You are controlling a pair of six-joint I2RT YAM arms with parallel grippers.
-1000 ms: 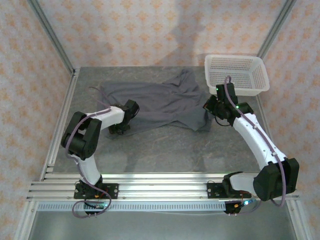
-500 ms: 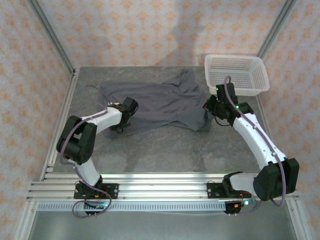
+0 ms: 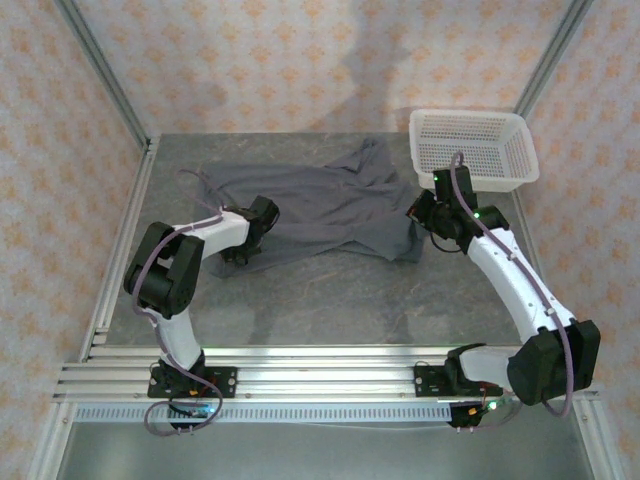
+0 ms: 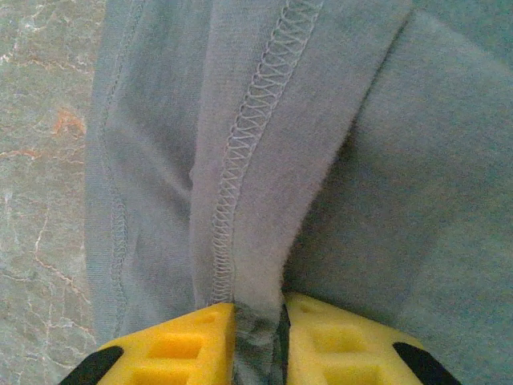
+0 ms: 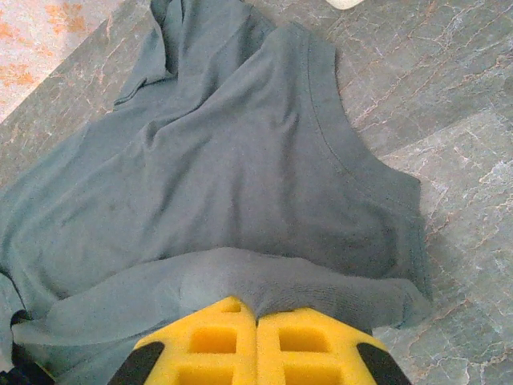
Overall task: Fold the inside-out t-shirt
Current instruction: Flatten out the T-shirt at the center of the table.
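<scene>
Shirt [image 3: 320,205] thin, limp: grab seams. Left jaws pinch seam far from basket [image 3: 500,145], right jaws clamp fold near it.

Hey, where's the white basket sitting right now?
In the top view, the white basket sits at the far right corner of the table, just beyond the right end effector and right of the grey t-shirt.

Bare table [image 3: 340,300] near side, t-shirt [image 3: 320,205] spread mid-table, basket [image 3: 468,114] in far right corner
</scene>
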